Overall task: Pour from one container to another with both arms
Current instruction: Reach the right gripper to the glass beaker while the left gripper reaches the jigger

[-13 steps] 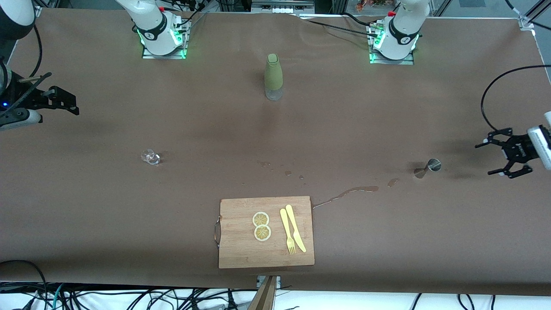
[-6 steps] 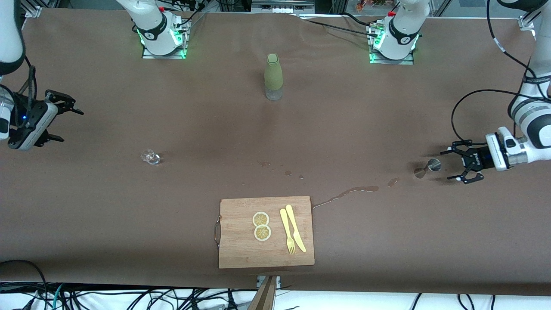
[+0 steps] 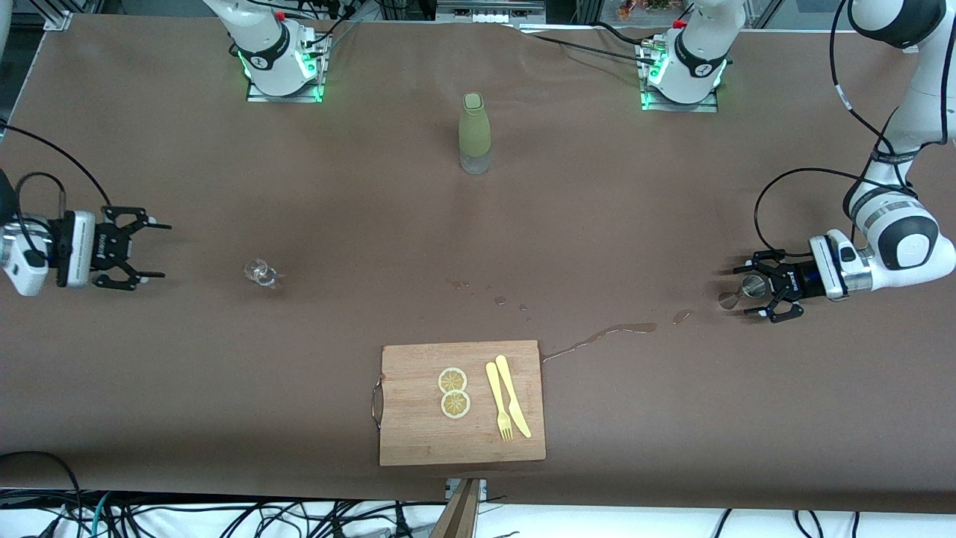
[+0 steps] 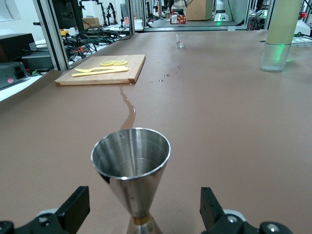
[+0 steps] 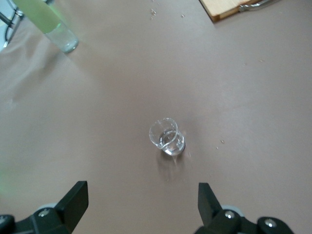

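A steel jigger (image 3: 751, 285) stands upright toward the left arm's end of the table. My left gripper (image 3: 747, 290) is low at the table and open, one finger (image 4: 73, 210) on each side of the jigger (image 4: 131, 165), with gaps between. A small clear glass (image 3: 261, 273) stands toward the right arm's end. My right gripper (image 3: 163, 250) is open and pointed at the glass (image 5: 166, 137), well short of it, with nothing between its fingers (image 5: 207, 202).
A green-sleeved bottle (image 3: 475, 131) stands mid-table between the arm bases. A wooden cutting board (image 3: 418, 441) with two lemon slices (image 3: 453, 392) and a yellow knife and fork (image 3: 506, 400) lies near the front edge. A liquid streak (image 3: 597, 336) runs from the board toward the jigger.
The left gripper has moved in from the table's end and dropped, and now straddles the jigger. The right gripper has come lower and turned to face the glass.
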Controlling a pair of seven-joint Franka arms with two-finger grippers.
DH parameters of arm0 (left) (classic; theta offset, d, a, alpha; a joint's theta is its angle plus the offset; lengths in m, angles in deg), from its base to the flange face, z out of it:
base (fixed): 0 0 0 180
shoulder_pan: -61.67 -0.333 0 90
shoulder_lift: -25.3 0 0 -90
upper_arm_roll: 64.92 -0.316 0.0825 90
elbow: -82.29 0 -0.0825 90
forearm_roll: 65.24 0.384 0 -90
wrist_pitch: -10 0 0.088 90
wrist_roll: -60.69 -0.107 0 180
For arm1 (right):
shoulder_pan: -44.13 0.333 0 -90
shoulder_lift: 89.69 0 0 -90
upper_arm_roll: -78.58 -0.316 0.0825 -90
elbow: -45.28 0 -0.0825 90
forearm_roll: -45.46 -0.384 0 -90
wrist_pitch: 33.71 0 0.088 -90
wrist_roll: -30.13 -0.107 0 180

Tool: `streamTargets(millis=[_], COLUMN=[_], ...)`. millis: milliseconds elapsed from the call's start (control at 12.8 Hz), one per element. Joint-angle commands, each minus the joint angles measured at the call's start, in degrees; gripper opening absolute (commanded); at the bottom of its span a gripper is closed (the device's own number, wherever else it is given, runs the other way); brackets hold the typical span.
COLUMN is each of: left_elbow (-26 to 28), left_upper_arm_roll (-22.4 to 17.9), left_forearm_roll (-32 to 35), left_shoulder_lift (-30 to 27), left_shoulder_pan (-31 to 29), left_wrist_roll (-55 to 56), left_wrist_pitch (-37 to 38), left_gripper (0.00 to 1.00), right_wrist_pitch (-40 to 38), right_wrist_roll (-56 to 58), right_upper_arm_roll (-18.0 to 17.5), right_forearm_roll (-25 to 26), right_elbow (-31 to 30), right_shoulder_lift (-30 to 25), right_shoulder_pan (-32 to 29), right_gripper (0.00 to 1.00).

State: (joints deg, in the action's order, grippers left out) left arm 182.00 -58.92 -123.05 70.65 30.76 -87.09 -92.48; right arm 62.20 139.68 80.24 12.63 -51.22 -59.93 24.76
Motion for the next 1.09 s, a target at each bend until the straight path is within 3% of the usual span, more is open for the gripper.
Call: streamTargets(millis=[0,311,545,934,1012], left_elbow=[-1.4,-1.4,-1.4,-1.4,-1.4], left_upper_arm_roll=[-0.5,-0.6,-0.6,-0.6,-0.6], left_forearm_roll=[-2.7,-5.9,-7.1,-7.0,-7.0], left_shoulder_lift=[1.1,2.5,2.9,3.3,3.4], left_shoulder_pan=[0.8,1.6,2.3,2.3,2.3], left_wrist_roll=[-2.7,-4.4,-4.4,-4.2,-4.1], left_wrist_pitch=[1.1,1.1,1.1,0.7,0.6], left_gripper=[1.00,0.99,0.85,0.07,0.00], right_wrist_pitch=[-1.9,-3.0,-2.1,-1.1,-1.2], right_wrist_roll=[7.1,19.4,22.8,28.5,29.2], right_upper_arm_roll=[-0.7,-0.7,-0.7,-0.9,-1.0], right_forearm_roll=[-5.6,-14.6,-16.1,-22.2,-23.0], right_elbow=[2.4,2.3,2.3,1.9,1.9], right_shoulder_lift=[5.2,13.0,15.2,19.3,20.1], right_shoulder_pan=[-1.4,-1.9,-2.1,-1.8,-1.8], right_gripper=[1.00,1.00,1.00,1.00,1.00])
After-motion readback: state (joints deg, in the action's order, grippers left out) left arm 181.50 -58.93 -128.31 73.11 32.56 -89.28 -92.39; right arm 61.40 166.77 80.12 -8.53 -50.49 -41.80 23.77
